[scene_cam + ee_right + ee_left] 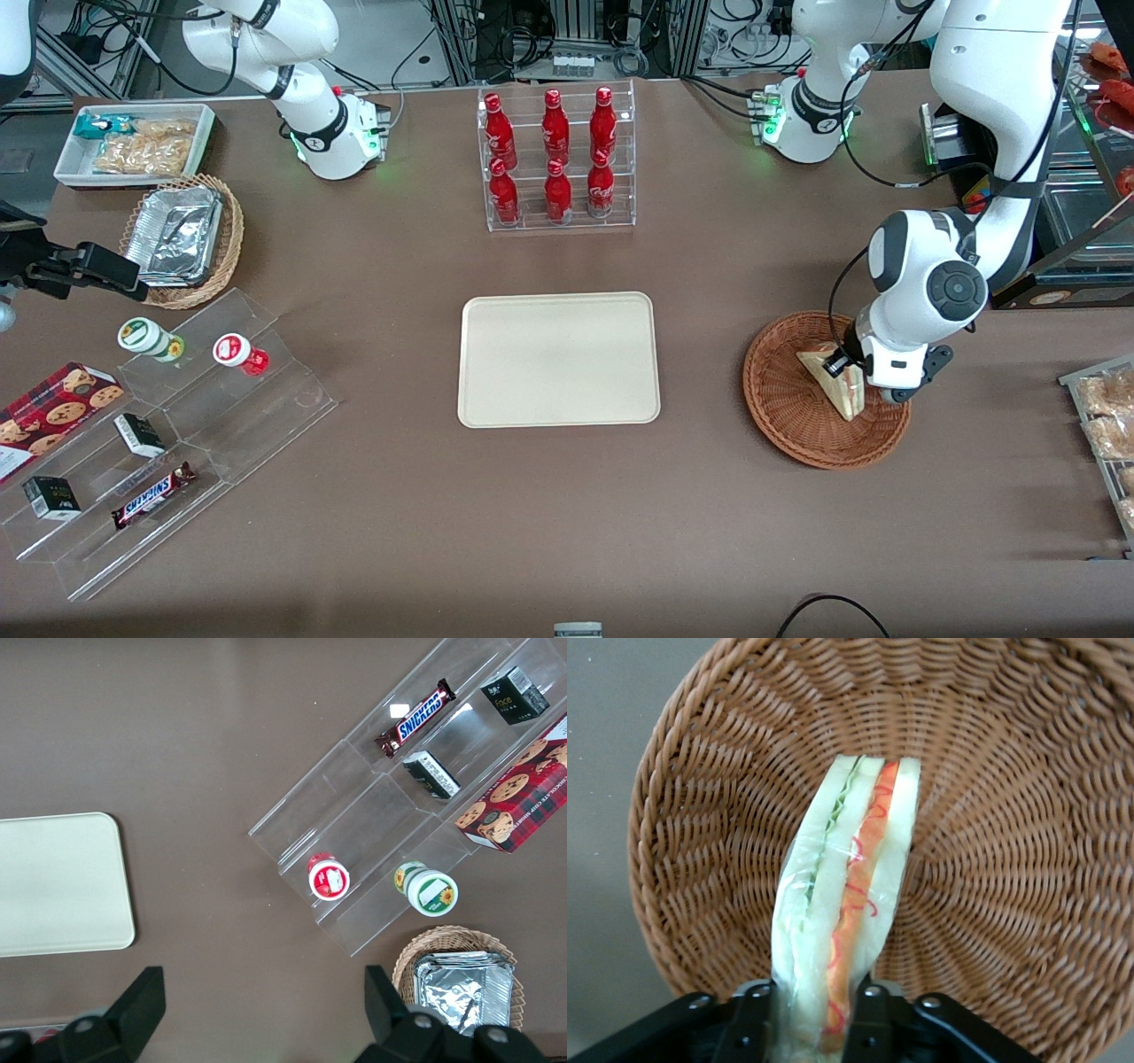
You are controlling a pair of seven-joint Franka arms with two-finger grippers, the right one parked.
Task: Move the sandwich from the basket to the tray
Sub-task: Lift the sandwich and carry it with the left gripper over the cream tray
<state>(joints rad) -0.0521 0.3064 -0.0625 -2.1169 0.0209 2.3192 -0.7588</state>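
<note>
- The tool [808, 1014] is low in the basket [780, 399], its two fingers [749, 1019] clenched on the sandwich [850, 904], which stands on edge.
- The grasp looks made; the lift out seems next.
- The next move calls for rising above the woven rim, then travelling toward nine o'clock in the front view to the tray [558, 359].
- Bare tabletop [700, 372] lies between basket and tray; the bottle rack [556, 159] stands at the tray's twelve o'clock, well apart.
</note>
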